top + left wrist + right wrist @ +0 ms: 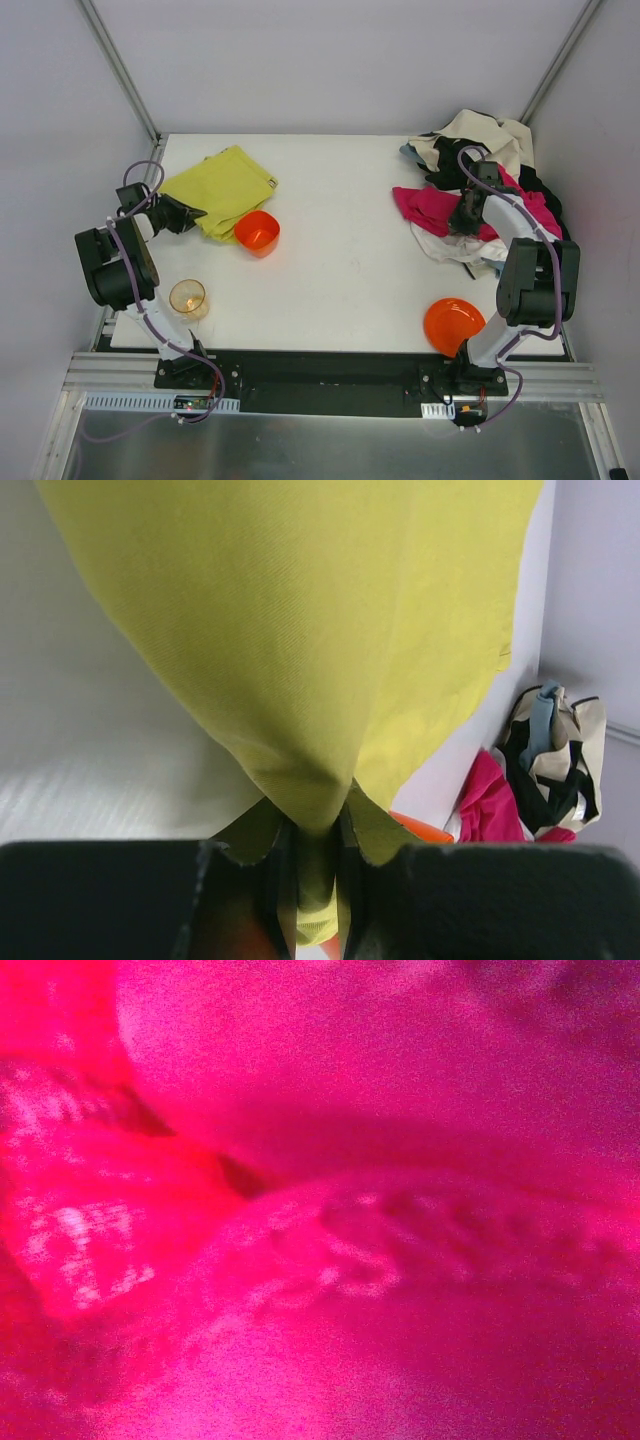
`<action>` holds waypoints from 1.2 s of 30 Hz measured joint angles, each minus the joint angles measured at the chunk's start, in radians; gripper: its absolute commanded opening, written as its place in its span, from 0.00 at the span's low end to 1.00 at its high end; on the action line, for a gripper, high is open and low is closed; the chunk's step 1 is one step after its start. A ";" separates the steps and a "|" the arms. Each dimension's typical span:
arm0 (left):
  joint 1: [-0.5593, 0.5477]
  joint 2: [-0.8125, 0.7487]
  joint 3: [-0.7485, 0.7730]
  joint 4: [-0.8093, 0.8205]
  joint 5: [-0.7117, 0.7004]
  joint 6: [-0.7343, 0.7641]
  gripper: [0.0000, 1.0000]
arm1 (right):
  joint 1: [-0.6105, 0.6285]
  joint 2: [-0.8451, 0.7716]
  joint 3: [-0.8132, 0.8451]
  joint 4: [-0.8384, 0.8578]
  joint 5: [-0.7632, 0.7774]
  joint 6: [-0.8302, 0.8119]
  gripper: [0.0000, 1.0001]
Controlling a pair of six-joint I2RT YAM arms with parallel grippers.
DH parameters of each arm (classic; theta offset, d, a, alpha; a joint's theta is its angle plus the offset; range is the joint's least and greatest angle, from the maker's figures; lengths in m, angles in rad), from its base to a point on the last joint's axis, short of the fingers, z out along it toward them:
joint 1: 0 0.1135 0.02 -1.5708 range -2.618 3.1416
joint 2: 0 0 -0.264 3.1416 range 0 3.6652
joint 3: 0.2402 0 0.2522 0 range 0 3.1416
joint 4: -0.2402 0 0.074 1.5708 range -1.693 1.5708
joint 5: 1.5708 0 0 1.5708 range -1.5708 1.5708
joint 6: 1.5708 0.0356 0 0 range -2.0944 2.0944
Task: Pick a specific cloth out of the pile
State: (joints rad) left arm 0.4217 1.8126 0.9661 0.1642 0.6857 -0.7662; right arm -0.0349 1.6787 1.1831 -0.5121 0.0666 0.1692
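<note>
The yellow-green cloth (pixel 222 185) lies spread on the white table's (pixel 340 270) far left, away from the pile. My left gripper (pixel 190 215) is shut on its near corner; in the left wrist view the cloth (pixel 300 630) bunches between the closed jaws (pixel 315 880). The pile (pixel 480 180) of cream, magenta, white and black garments sits at the far right and also shows in the left wrist view (pixel 545 760). My right gripper (pixel 465 222) is pressed down into the pile's magenta cloth (pixel 425 205). Magenta fabric (pixel 350 1260) fills the right wrist view and hides the fingers.
An orange cup (pixel 257 232) stands just right of the yellow-green cloth. A clear plastic cup (pixel 188 298) stands at the near left. An orange plate (pixel 452 325) sits at the near right edge, by the right arm's base.
</note>
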 measured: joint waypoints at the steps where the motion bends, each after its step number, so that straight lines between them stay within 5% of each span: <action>1: 0.005 -0.005 0.000 -0.008 -0.008 0.001 0.18 | 0.003 0.000 0.000 0.000 0.000 -0.001 0.01; 11: 0.013 -0.056 -0.038 -0.048 -0.078 0.019 0.71 | 0.017 0.000 -0.006 0.003 0.000 -0.002 0.00; 17: 0.012 -0.132 -0.060 -0.070 -0.117 0.025 0.94 | 0.024 -0.002 -0.017 0.003 0.000 -0.002 0.01; 27: 0.012 -0.220 -0.067 -0.109 -0.126 0.025 0.99 | 0.042 -0.026 -0.018 0.003 -0.002 -0.002 0.03; 36: 0.012 -0.283 -0.092 -0.142 -0.118 0.051 0.99 | 0.082 -0.050 -0.024 0.008 -0.023 -0.006 0.20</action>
State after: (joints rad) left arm 0.4339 1.5295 0.8745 0.0223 0.5674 -0.7155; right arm 0.0471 1.6291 1.1595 -0.5045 0.0441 0.1635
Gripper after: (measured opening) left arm 0.990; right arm 0.163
